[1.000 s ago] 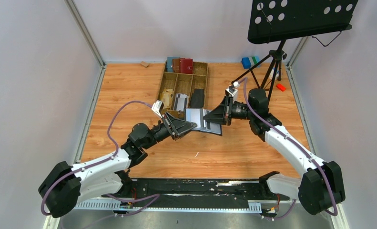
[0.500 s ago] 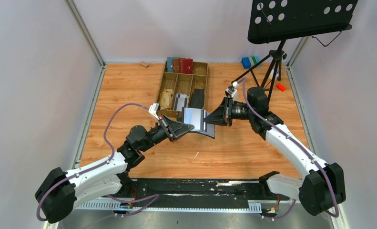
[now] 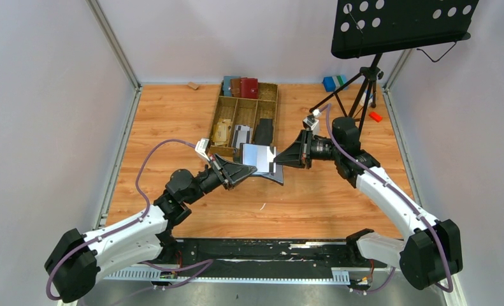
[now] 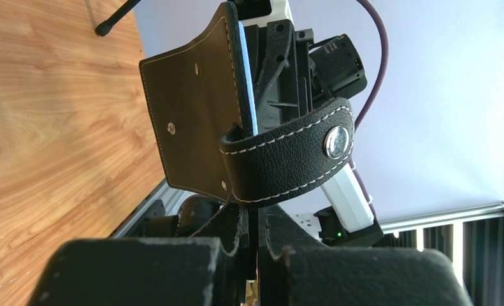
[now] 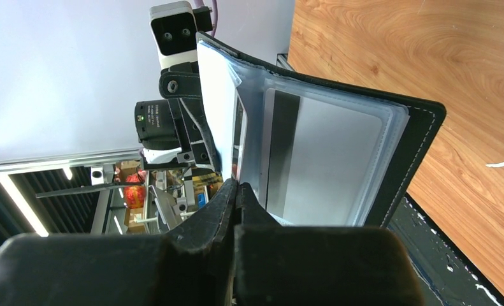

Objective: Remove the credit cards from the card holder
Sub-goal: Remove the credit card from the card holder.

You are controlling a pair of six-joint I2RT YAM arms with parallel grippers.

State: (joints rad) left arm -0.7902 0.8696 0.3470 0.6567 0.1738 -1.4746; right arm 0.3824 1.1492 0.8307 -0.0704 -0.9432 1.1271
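Observation:
The black card holder (image 3: 260, 156) hangs open above the table between my two grippers. My left gripper (image 3: 252, 167) is shut on its lower leather edge; in the left wrist view the left gripper (image 4: 260, 220) pinches just under the card holder's (image 4: 192, 121) strap with a metal snap (image 4: 337, 141). My right gripper (image 3: 280, 158) is shut on the opposite side. In the right wrist view the right gripper (image 5: 236, 188) pinches the near edge of the clear sleeve pages of the card holder (image 5: 421, 146). One of the credit cards (image 5: 338, 159), light grey, sits inside a sleeve.
A wooden tray (image 3: 218, 109) with compartments stands behind the holder, with red, brown and blue wallets (image 3: 240, 87) at its back. A music stand's tripod (image 3: 364, 83) stands at the back right beside a blue block (image 3: 331, 83) and a red piece (image 3: 374, 116). A white scrap (image 3: 262, 205) lies on the table.
My left gripper has closed on the holder's edge. My left gripper and the holder have shifted a little left.

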